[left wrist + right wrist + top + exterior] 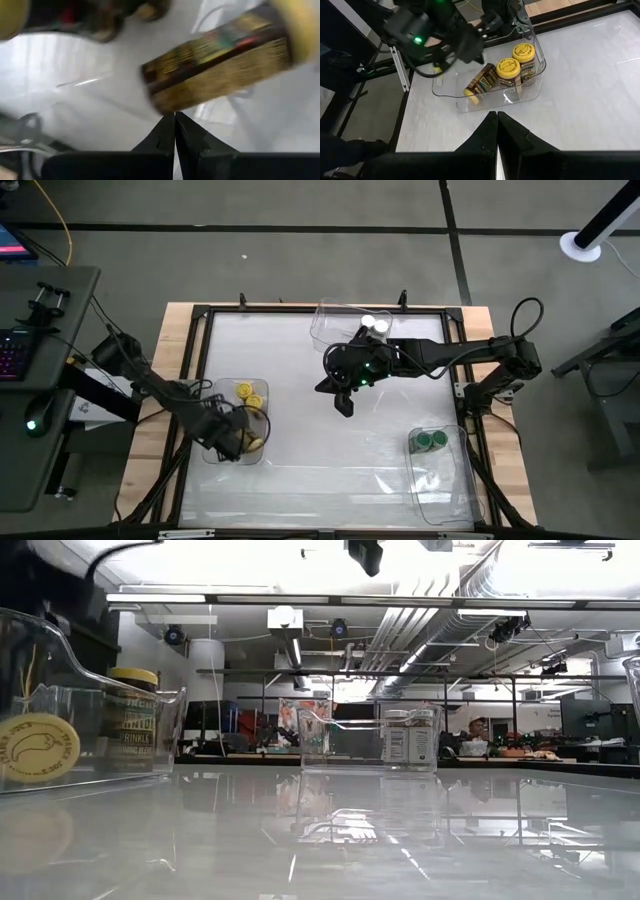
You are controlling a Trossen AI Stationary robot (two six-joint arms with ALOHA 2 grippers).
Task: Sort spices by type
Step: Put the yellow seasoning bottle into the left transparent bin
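Three yellow-lidded spice jars are in the clear bin (pixel 206 420) at the table's left. Two stand upright (pixel 509 72) and one lies on its side (pixel 481 82) on the bin floor, lid toward the near wall. My left gripper (pixel 175 117) is shut and hangs inside that bin, with its tips right at the lying jar's base end (pixel 162 102). Two white-lidded jars (pixel 373 325) stand in the far bin and two green-lidded jars (pixel 431 442) in the right bin. My right gripper (pixel 343 406) is shut over the table's middle and holds nothing. My left gripper's shut fingertips (pixel 169 125) come slanting down beside the lying jar's base end. Whether they touch it, I cannot tell. The jar rests on its side on the bin floor.
The far bin (pixel 328 320) sits at the table's far edge, and the right bin (pixel 445 495) near the right front corner has free floor in front of its jars. Bare white tabletop (pixel 320 460) spreads between the bins. A dark frame runs around the table's edges.
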